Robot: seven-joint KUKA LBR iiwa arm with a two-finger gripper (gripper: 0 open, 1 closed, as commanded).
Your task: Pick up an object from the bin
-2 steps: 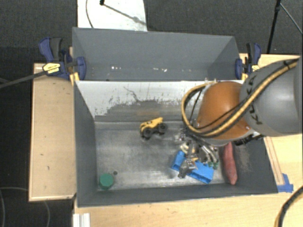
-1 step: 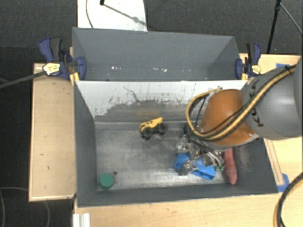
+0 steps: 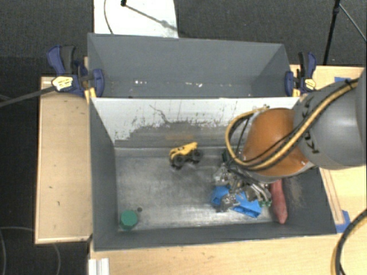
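where blue toy (image 3: 248, 209) lies, arm (image 3: 338, 136) hovers.

Robotics lab or test cell, not home or shop. Grey industrial arm (image 3: 338, 133) with orange cover (image 3: 275, 142) and looped yellow-black cables (image 3: 241, 136) at wrist hangs over bare grey metal bin (image 3: 172, 67). Gripper (image 3: 238, 191) sits low inside. 4 unrelated small things in bin: blue piece (image 3: 248, 206) right at gripper, reddish stick (image 3: 278, 202) just beside it, yellow toy truck (image 3: 184, 154) near, up-left of gripper, green block (image 3: 129, 219) well apart to left. Dark carpet (image 3: 34, 16) around bin. Thin black stand pole (image 3: 334, 16) beyond gripper, past bin's far wall.
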